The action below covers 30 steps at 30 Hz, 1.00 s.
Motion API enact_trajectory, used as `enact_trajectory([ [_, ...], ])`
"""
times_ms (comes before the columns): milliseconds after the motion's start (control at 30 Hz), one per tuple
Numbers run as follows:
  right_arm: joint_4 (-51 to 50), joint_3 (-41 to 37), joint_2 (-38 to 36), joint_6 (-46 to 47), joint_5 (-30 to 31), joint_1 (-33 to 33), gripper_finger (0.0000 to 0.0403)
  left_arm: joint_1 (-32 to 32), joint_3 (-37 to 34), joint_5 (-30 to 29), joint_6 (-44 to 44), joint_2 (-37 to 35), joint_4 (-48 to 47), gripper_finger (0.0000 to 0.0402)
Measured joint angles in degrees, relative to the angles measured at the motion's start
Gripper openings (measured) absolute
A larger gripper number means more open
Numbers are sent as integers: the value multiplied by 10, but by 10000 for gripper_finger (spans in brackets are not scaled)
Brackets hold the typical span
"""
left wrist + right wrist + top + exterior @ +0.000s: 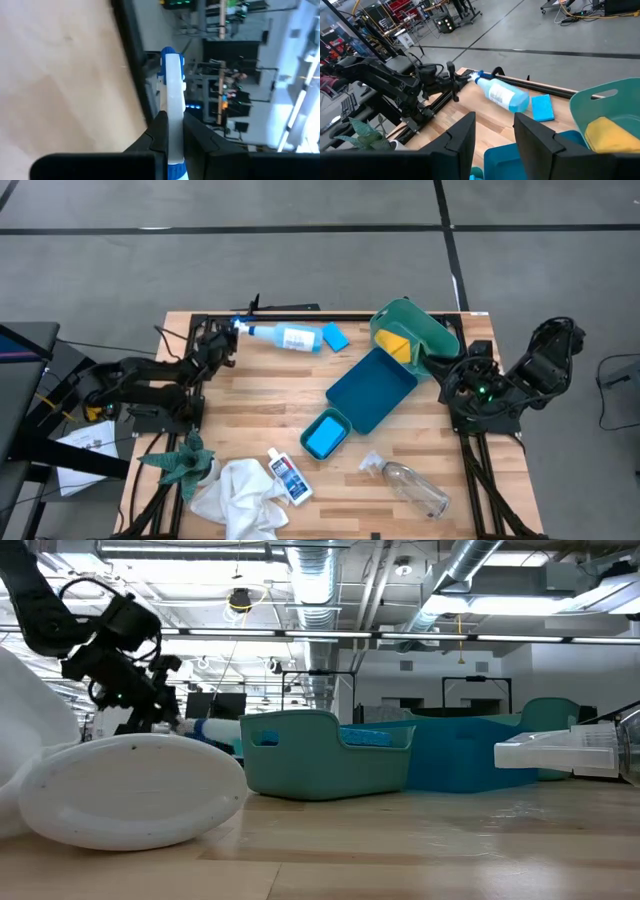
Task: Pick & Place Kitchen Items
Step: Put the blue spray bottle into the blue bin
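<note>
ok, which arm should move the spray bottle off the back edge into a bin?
Left. The left gripper is already shut on the spray bottle at its trigger end, as the left wrist view shows. The right gripper sits open across the table beside the green bin.

Wooden table (250, 395) — spray bottle (285, 337), cloth (240, 496), plant (182, 463), bins (372, 388).

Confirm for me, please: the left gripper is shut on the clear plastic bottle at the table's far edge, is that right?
Not quite. The left gripper is shut on the light-blue spray bottle, at its blue-triggered head, as the left wrist view shows. The clear plastic bottle lies untouched near the front edge.
</note>
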Motion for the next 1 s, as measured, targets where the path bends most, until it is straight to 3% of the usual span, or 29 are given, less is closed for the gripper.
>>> enact_trajectory([
  [300,10,0,11,-2,-2,3,127,-4,0,-1,167,-109,3,20],
  [533,13,0,12,-2,-2,3,127,-4,0,65,293,-181,3,20],
  [767,14,0,12,-2,-2,3,127,-5,0,151,384,-213,7,20],
  [1000,36,0,12,-26,-2,3,127,-13,0,199,468,-247,10,20],
])
